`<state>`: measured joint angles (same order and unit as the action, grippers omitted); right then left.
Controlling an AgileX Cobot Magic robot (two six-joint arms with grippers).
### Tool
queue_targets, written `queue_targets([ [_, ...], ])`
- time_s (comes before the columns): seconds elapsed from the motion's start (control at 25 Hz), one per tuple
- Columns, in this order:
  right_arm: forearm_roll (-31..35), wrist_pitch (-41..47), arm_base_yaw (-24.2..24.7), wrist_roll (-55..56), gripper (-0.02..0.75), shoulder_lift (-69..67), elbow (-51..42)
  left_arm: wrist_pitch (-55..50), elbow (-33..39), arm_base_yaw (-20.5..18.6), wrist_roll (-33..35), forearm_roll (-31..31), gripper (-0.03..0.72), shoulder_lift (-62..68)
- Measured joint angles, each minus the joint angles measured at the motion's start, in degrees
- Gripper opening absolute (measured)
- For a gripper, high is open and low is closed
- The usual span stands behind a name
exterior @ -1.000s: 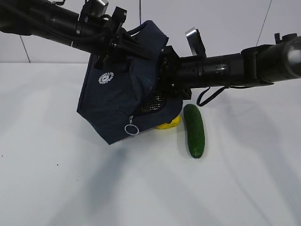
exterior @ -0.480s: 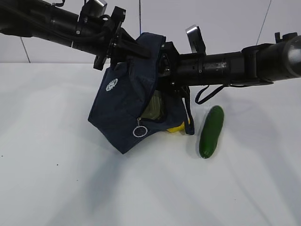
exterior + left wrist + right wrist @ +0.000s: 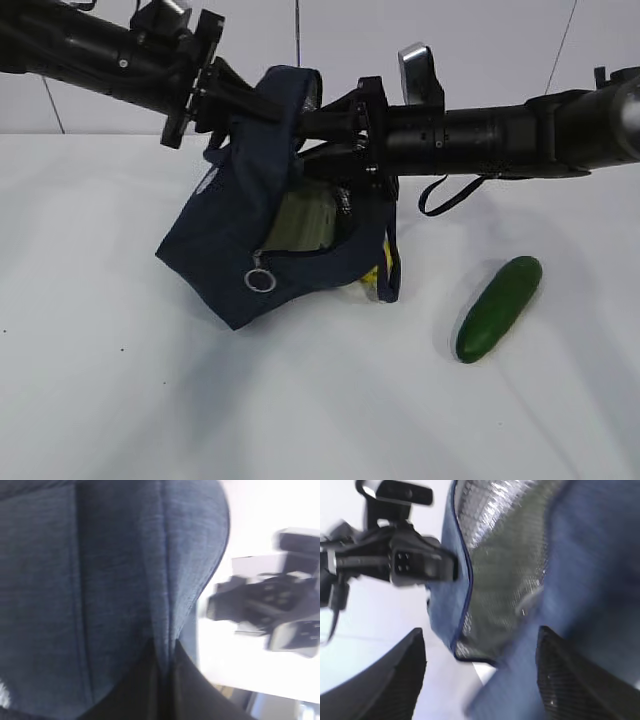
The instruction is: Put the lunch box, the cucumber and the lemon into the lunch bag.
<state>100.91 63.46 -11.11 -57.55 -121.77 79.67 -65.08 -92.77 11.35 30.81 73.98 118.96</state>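
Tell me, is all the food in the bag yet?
Not yet. Done: the lunch box shows through the open side of the lunch bag. In hand: the left gripper pinches the bag's top and holds it up off the table, while the right gripper is open at the bag's mouth. Left: the cucumber lies on the table, and the lemon peeks out beside the bag's bottom edge.

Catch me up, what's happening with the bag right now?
The left gripper is pinched shut on the fabric of the boxy dark navy lunch bag, holding it tilted off the white table. The right gripper, jaws open, is at the bag's mouth. The pale green lunch box shows inside. The long dark green cucumber lies on the table; the yellow lemon peeks out under the bag.
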Motion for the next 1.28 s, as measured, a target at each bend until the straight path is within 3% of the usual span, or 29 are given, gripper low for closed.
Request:
queue_targets([
  [0.12, 0.07, 2.37, 1.51, -0.85, 0.533, 0.00, 1.59, -0.78, 0.00, -3.42, -1.40, -2.86, -0.002, 0.00],
  [0.24, -4.04, 2.62, 2.45, 1.71, 0.533, 0.00, 3.87, -1.98, 0.00, -6.26, -2.85, -4.82, -0.002, 0.00],
  [0.64, -33.13, 4.52, 2.71, 24.99, 0.532, 0.00, 17.96, -3.05, 0.00, -11.41, -7.84, -19.34, -0.002, 0.00],
  [0.84, -50.92, 5.53, 2.71, 39.32, 0.532, 0.00, 25.69, -3.05, -0.23, -13.25, -10.21, -25.56, -0.002, 0.00],
  [1.12, -71.03, 6.57, 1.17, 52.64, 0.532, 4.26, 29.23, -3.05, -0.23, -13.45, -11.29, -27.25, 0.029, 0.00],
  [1.28, -76.84, 6.89, -0.51, 56.80, 0.532, 6.78, 28.98, -3.11, -0.23, -13.45, -11.29, -26.44, 0.105, 0.00],
])
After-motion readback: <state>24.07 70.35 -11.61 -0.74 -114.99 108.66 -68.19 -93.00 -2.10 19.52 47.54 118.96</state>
